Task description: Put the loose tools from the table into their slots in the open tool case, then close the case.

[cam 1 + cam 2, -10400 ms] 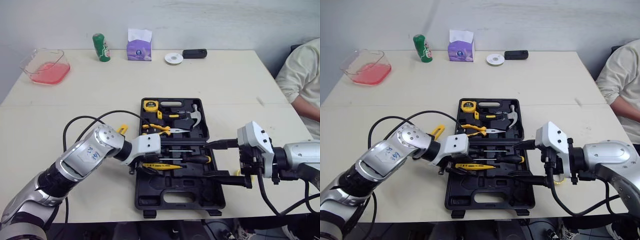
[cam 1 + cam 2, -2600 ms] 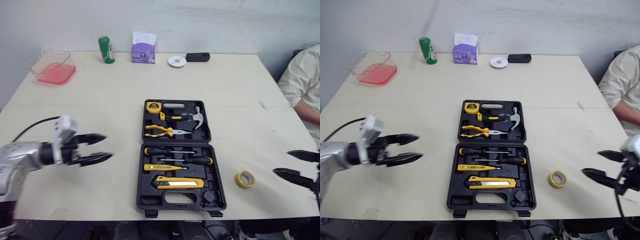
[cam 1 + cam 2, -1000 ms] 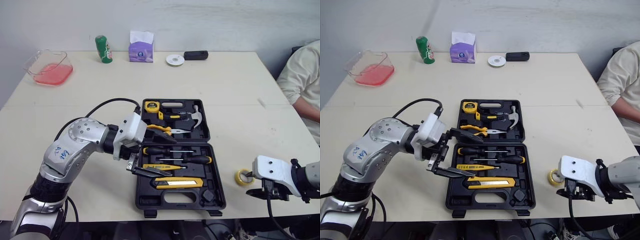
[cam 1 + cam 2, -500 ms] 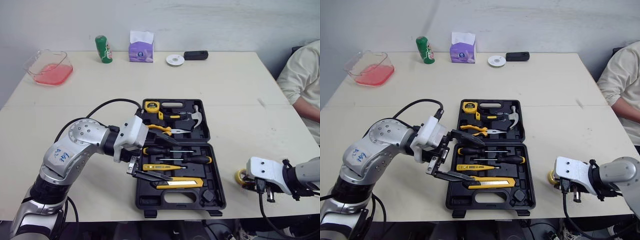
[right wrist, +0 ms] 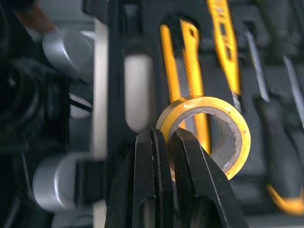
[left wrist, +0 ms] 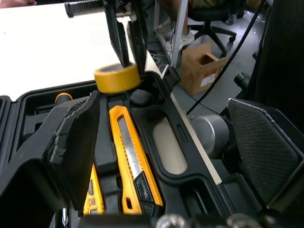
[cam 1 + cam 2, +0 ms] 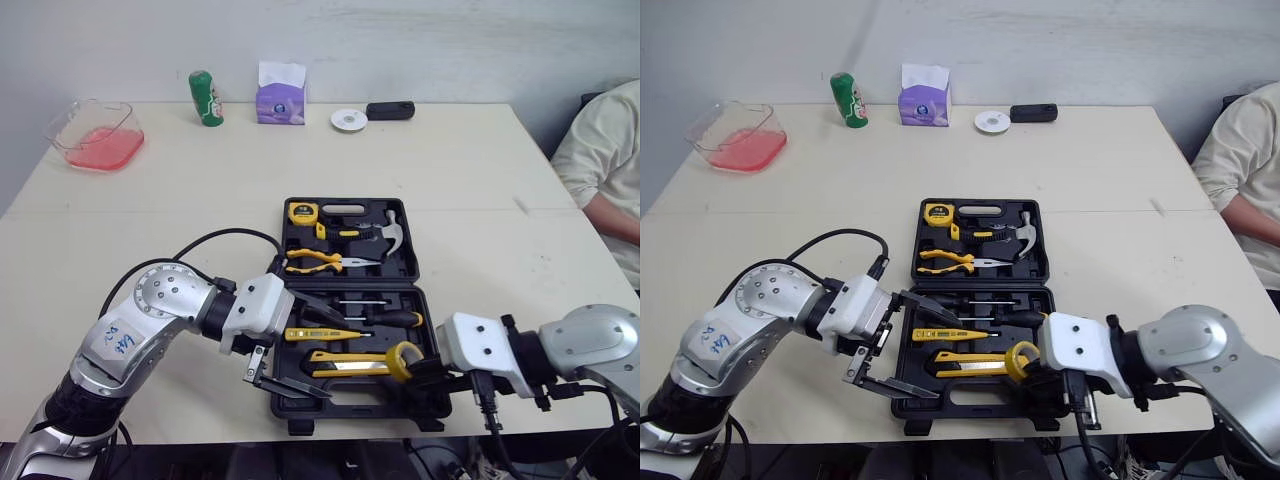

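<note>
Right gripper (image 5: 164,135) fingers pinch the wall of the yellow tape roll (image 5: 209,102), tool case (image 7: 345,405) just below the tips. Level the roll over its corner recess before letting go. Left gripper (image 7: 315,350) fingers spread, empty, straddling the case's edge.

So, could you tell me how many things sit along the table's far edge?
5, left to right: tray, can, tissue box, disc, black device. None looks hidden.
</note>
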You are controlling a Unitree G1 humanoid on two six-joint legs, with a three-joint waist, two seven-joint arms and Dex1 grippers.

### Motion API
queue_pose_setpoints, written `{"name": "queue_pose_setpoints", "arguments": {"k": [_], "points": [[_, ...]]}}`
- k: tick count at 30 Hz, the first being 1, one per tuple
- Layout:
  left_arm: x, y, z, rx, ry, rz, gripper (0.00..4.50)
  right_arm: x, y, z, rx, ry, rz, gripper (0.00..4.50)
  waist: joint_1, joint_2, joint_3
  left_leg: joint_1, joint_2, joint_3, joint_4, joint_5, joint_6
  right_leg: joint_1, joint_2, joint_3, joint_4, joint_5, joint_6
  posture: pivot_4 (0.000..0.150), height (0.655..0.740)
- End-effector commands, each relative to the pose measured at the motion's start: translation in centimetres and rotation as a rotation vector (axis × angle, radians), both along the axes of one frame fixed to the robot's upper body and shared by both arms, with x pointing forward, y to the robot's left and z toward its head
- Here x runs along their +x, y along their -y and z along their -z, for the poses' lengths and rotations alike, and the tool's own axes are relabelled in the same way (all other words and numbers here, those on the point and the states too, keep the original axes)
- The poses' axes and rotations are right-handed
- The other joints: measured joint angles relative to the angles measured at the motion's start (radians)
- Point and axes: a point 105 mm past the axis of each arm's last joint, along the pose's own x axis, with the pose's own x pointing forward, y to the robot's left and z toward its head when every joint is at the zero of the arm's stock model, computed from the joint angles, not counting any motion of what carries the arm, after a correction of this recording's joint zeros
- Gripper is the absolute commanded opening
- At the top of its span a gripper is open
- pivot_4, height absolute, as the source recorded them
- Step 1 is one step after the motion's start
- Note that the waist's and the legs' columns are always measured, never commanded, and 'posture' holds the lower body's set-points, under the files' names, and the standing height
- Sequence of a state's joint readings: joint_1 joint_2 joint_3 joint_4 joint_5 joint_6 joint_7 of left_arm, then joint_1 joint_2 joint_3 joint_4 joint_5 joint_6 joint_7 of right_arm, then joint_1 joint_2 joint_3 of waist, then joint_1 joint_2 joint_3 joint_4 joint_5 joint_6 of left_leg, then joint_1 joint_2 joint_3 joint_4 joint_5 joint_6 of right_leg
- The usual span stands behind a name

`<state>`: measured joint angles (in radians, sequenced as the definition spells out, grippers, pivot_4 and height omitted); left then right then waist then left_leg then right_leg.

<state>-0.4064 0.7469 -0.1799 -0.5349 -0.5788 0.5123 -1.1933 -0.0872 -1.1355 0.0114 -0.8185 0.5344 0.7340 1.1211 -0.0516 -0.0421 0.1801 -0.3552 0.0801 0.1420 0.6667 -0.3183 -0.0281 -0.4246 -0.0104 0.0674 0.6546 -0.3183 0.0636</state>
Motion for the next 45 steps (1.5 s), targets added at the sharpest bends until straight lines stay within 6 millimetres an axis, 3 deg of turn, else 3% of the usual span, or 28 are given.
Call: {"name": "queue_pose_setpoints", "arguments": {"k": [1,6,20,24,28,32,35,40,45], "points": [[-0.4,0.2,-0.4,-0.001,0.022,0.023,4.50,-0.5,0.4,1.3,-0.070,0.001,-0.039,0.06,0.000,0.000,0.000,0.000,0.000,0.000,0.000,0.000,0.000,0.000,0.000,0.000,0.000,0.000,0.000,0.150,0.7244],[-0.5,0.3,-0.5,0.004,0.023,0.031,4.50,-0.9,1.5,3.0,-0.146,-0.012,-0.037,0.06,-0.003,0.000,0.000,0.000,0.000,0.001,0.000,0.000,0.000,0.000,0.001,0.000,-0.001,0.000,0.000,0.150,0.7244],[-0.3,0.3,-0.5,0.010,0.035,0.036,4.50,-1.3,1.9,2.8,-0.143,-0.012,-0.030,0.06,-0.002,-0.002,-0.001,0.001,0.001,0.001,0.000,0.000,0.000,0.000,0.001,0.000,0.000,0.000,0.000,0.150,0.7244],[-0.2,0.3,-0.5,0.012,0.036,0.038,4.50,-2.4,1.3,0.6,-0.062,-0.051,-0.059,1.68,-0.001,-0.002,-0.001,0.001,0.001,0.001,0.000,0.000,0.000,0.000,0.001,0.000,0.000,0.000,0.000,0.150,0.7244],[-0.2,0.1,-0.3,0.015,0.037,0.032,4.50,-3.0,1.0,-1.3,-0.007,-0.059,-0.073,3.65,-0.002,-0.002,-0.001,0.001,0.001,0.001,0.000,0.000,0.000,0.000,0.001,0.000,0.000,0.000,0.000,0.150,0.7244],[-0.3,0.0,-0.2,0.014,0.033,0.030,4.50,-1.5,0.7,-1.8,0.097,0.013,-0.019,3.65,-0.002,-0.002,-0.001,0.001,0.001,0.001,0.000,0.000,0.000,0.000,0.001,0.001,0.000,0.000,0.000,0.150,0.7244],[-0.4,0.1,-0.1,0.011,0.028,0.035,4.50,-0.6,0.1,-0.8,0.242,0.065,-0.001,2.70,-0.001,-0.003,-0.001,0.001,0.001,0.001,-0.001,0.000,0.000,0.000,0.001,0.001,-0.001,0.000,0.000,0.150,0.7244],[-0.2,0.0,-0.1,0.014,0.029,0.031,4.50,0.0,0.2,2.1,0.356,0.085,0.087,0.23,-0.001,-0.002,-0.001,0.000,0.000,0.001,-0.001,0.000,0.000,0.000,0.002,0.001,-0.001,-0.001,0.001,0.150,0.7244],[-0.2,-0.3,0.0,0.019,0.028,0.022,4.50,-0.5,1.1,3.5,0.351,0.060,0.108,0.10,-0.002,-0.002,-0.001,0.001,0.000,0.002,0.000,0.000,0.000,0.000,0.001,0.002,0.000,0.000,0.001,0.150,0.7244]]}}
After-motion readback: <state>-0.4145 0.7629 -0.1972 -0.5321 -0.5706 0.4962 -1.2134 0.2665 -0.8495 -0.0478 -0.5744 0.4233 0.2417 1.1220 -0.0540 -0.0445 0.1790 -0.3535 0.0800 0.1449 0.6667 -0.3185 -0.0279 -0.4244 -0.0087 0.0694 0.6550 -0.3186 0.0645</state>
